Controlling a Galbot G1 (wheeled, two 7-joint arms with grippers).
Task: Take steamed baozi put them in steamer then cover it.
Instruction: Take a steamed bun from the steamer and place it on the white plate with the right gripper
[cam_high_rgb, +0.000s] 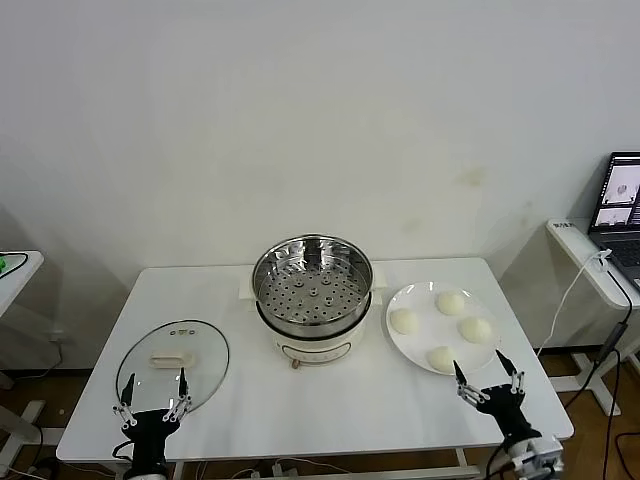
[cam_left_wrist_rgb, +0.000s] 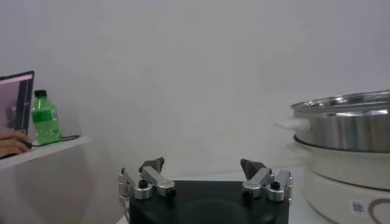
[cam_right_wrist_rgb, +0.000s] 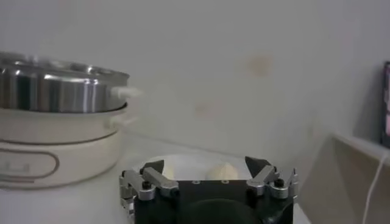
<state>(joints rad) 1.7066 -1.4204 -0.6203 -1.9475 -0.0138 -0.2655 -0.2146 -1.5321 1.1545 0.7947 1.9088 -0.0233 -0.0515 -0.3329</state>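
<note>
Head view shows four buns (cam_high_rgb: 451, 302) on a white plate (cam_high_rgb: 405, 345) right of the steamer (cam_high_rgb: 312, 283), which stands uncovered mid-table (cam_high_rgb: 330, 400). The glass lid (cam_high_rgb: 172, 362) lies flat to its left. Left gripper (cam_high_rgb: 152, 397) hovers wide open and empty at the lid's near edge; right gripper (cam_high_rgb: 487, 375) is likewise spread and empty beside the plate. A laptop (cam_high_rgb: 622, 205) sits far right.

A plain white wall (cam_high_rgb: 320, 110) fills the space ahead of me, with a faint stain to my right. Before me stands a white table (cam_high_rgb: 330, 400). On my right a side shelf (cam_high_rgb: 590, 255) carries an open laptop (cam_high_rgb: 622, 205), cables hanging. Left, another white ledge (cam_high_rgb: 15, 272); its green bottle (cam_left_wrist_rgb: 45, 117) looks half-full, perhaps.
</note>
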